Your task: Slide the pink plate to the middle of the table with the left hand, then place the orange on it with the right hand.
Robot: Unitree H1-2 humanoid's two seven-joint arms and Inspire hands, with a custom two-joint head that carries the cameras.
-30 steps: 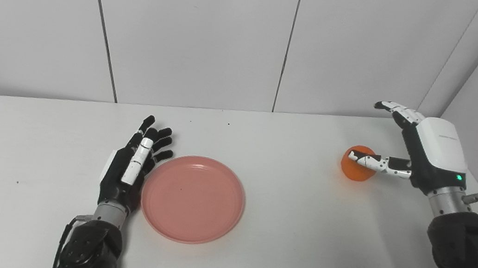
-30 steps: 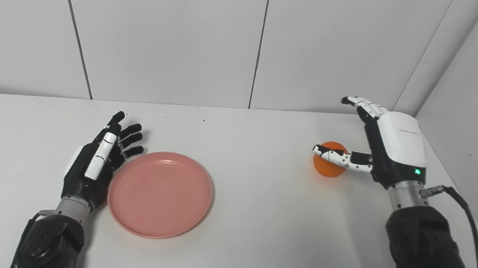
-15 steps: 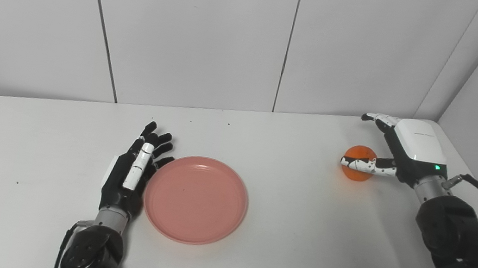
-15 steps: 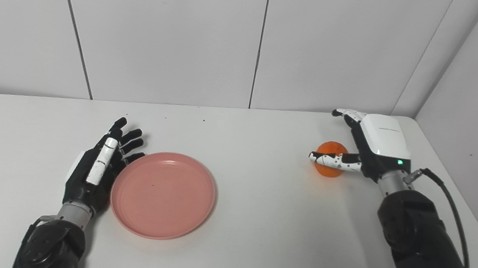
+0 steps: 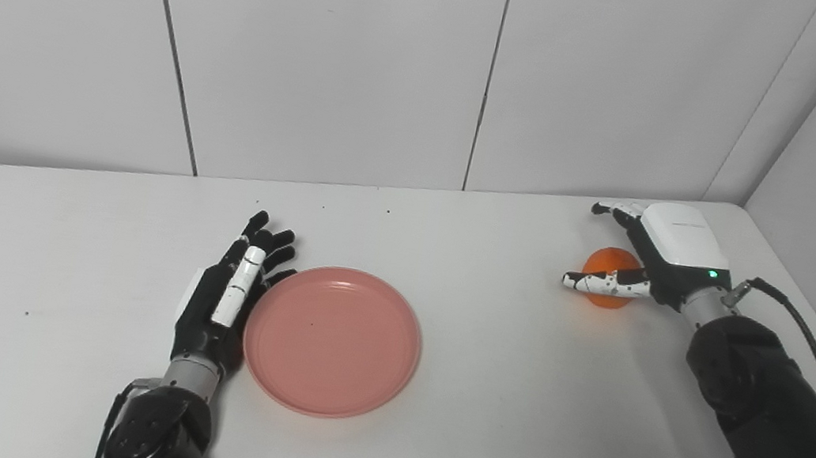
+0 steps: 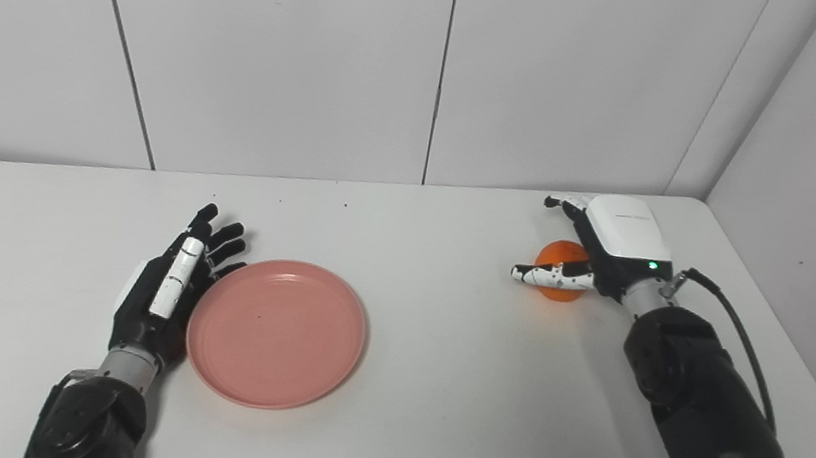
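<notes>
1. A white table (image 5: 480,399) stands in a corner of pale grey panelled walls (image 5: 337,51), with dark seams running down between the panels.
2. At the left, the left hand (image 5: 222,303) lies low on the table with its fingers (image 5: 270,242) stretched out straight and slightly spread, pointing away from the robot. It holds nothing; the inner side of the hand sits against the left rim of the plate.
3. The pink plate (image 5: 333,341) lies flat on the table, somewhat left of the table's middle, and nothing lies on it.
4. Well apart to the right, near the far right corner of the table, the orange (image 5: 604,272) rests on the tabletop.
5. The right hand (image 6: 601,248) is at the orange, its white back turned upward. Its thumb (image 5: 604,284) reaches across the near side of the fruit, while the fingers (image 5: 614,209) extend past its far side. The hand is spread around the orange and not closed on it; whether the thumb touches the fruit I cannot tell.
6. A black cable (image 5: 811,342) loops out from the right wrist along the dark forearm.
</notes>
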